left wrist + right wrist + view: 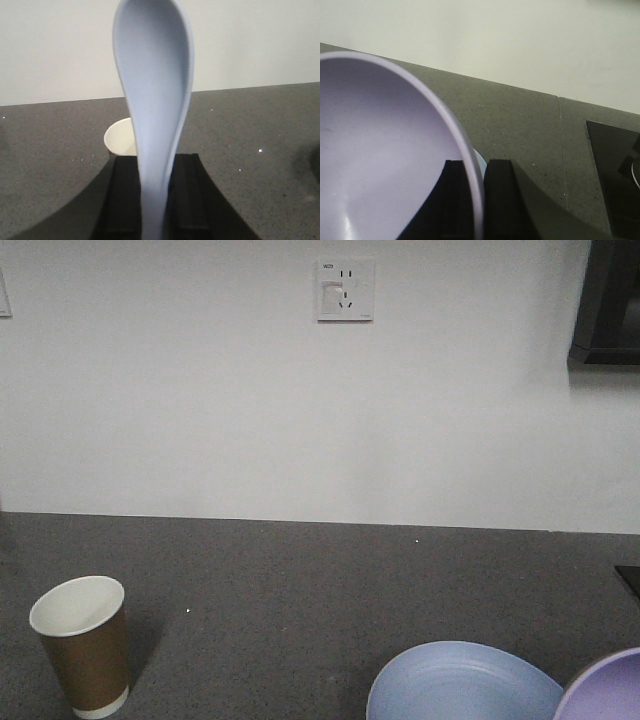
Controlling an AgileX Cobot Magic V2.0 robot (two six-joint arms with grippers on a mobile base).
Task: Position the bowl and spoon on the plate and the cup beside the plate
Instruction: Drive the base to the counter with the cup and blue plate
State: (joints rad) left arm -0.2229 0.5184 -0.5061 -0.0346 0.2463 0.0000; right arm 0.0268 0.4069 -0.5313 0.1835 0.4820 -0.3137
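My front camera sits low, facing level across the grey counter [320, 580] to the white wall [200, 390], while both wrist cameras look the same way from far nearer, the left sharing the cup [82, 645] behind a frame-filling spoon [155, 100], the right sharing the bowl [612, 692].

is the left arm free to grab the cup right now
Probably not: the cup stands upright close ahead, but the left end effector is shut on the spoon.
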